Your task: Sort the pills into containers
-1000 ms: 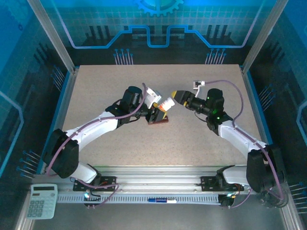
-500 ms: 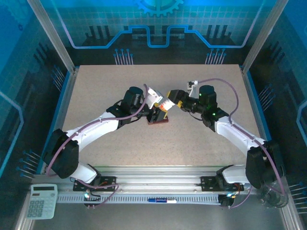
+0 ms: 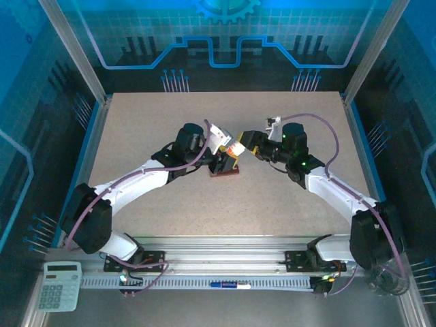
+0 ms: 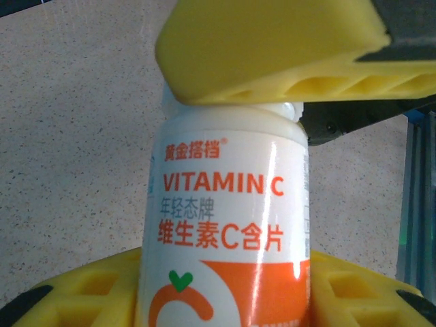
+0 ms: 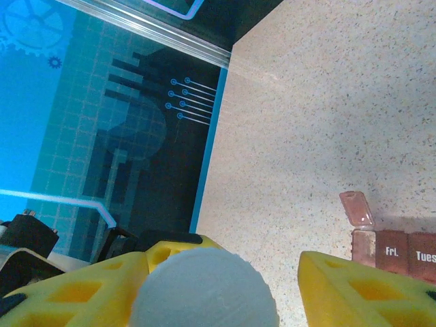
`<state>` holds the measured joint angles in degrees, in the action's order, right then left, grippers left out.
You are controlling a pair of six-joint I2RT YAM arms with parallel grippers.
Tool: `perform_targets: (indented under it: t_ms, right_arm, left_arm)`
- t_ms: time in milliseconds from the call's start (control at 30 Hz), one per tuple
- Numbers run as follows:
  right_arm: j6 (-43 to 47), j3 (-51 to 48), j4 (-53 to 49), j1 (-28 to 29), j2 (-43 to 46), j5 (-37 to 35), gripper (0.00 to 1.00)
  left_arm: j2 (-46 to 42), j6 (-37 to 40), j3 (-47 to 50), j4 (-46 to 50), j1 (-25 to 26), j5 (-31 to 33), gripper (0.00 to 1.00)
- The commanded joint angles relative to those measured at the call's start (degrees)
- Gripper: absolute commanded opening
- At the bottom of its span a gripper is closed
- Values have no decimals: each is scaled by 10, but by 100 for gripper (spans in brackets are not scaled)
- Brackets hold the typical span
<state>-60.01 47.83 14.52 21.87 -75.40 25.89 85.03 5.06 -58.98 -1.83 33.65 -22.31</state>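
White and orange, the vitamin C bottle (image 3: 235,146) hangs tilted over the middle of the bench (image 3: 286,204) in the top view. The left gripper (image 3: 223,146) is clamped on its body and the right gripper (image 3: 246,144) meets its cap end. The containers (image 3: 225,170), a dark reddish strip, lie on the bench just below the bottle.

From the left wrist, the bottle sits wedged between that gripper's yellow fingers (image 4: 75,296). One finger of the right gripper (image 4: 272,48) lies across the white cap (image 4: 286,110).

From the right wrist, the cap (image 5: 204,289) sits between the right gripper's fingers (image 5: 354,286). One finger is against it and the other stands clearly off, so the jaws are still well open and not yet gripping. The containers (image 5: 402,252) show at the right edge with one lid (image 5: 356,208) raised.

The step looks like uncapping. It should go best if the right jaws centre on the cap and close evenly before they twist about the bottle's own axis. The left grip must not slip. The bottle's mouth should stay raised until it is aimed at the open compartment, or pills may scatter.
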Motion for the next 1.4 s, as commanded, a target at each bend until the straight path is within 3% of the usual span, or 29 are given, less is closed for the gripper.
perform_targets:
  t_ms: [0,100,233,567,833,933,1067,1200,1367]
  right_arm:
    - [3,-3,2,2,18,-3,61]
    - [2,-3,3,-1,19,0,66]
    - [1,-2,4,-4,22,1,65]
    - [-3,-10,32,-17,19,20,34]
    - [104,-12,114,-74,13,121,32]
    - [104,-38,157,-103,24,122,33]
    - [163,-40,32,-117,46,64,32]
    - [238,-40,-138,-109,57,-52,32]
    - [279,-77,-223,-87,49,-206,35]
  left_arm:
    - [-17,16,6,-15,4,2,0]
    - [-18,17,6,-16,4,2,0]
    - [-17,17,6,-15,4,1,0]
    - [-19,15,8,-17,5,-1,0]
    - [-27,-3,18,-36,4,-28,0]
    - [-30,-10,19,-39,4,-33,0]
    - [-36,-12,26,-43,4,-25,0]
    - [-44,-17,38,-55,4,1,0]
    - [-58,-20,58,-76,4,38,0]
